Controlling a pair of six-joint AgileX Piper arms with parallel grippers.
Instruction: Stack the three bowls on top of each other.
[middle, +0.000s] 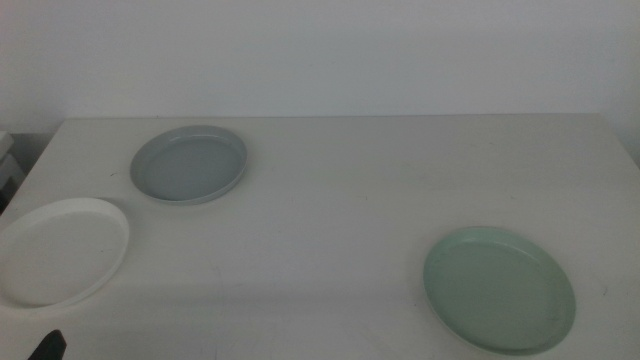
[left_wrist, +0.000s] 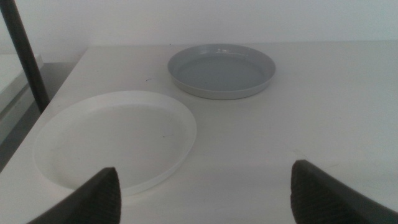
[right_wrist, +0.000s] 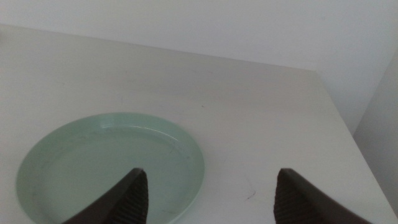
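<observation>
Three bowls lie apart on the surface: white bowl (left_wrist: 115, 140) just ahead of the left hand (left_wrist: 205, 193), green bowl (right_wrist: 109, 168) before the right hand (right_wrist: 208, 196), grey bowl (middle: 189, 163) farther back; both hands gape empty.

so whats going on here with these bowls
Nothing is stacked yet. The white bowl, the grey-blue bowl and the mint green bowl all lie apart on the table, each empty. The left gripper is moving, open, just short of the white bowl; the right gripper waits open near the green one. Neither touches a bowl, and only a dark tip of the left gripper shows at the middle view's bottom edge.
</observation>
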